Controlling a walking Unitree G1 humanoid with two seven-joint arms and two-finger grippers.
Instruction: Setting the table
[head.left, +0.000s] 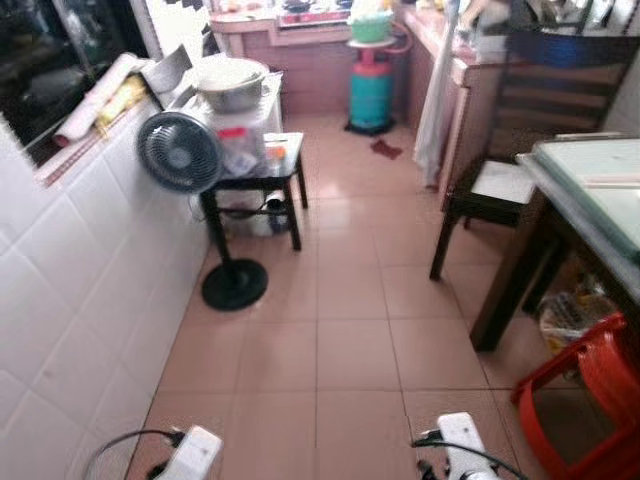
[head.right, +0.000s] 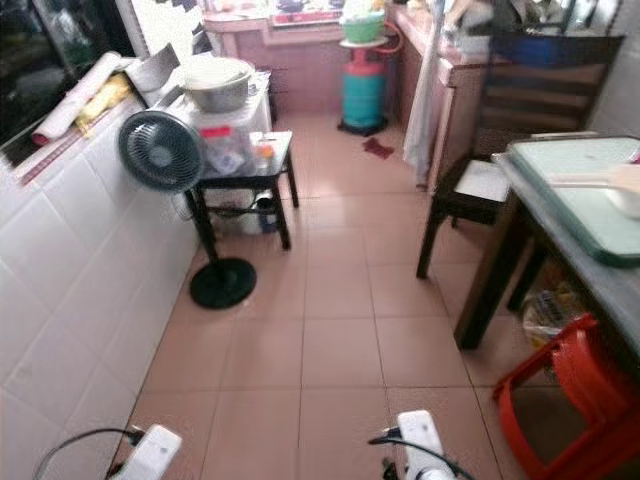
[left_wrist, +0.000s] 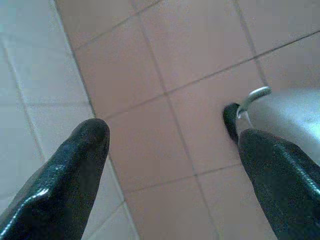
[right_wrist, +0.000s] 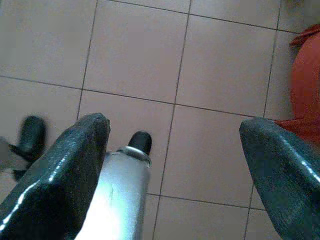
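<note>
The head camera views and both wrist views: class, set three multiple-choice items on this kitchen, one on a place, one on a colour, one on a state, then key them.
1. Where does the black pedestal fan stand?
A. beside the white tiled wall
B. under the glass-topped table
C. on the dark wooden chair

2. What colour is the gas cylinder?
A. yellow
B. teal
C. black

3. How are both grippers?
A. shut on plates
B. shut, empty
C. open, empty

Key: A, its base sits by the white tiled wall; B, a teal body; C, the left gripper and right gripper show spread fingers over the floor.
</note>
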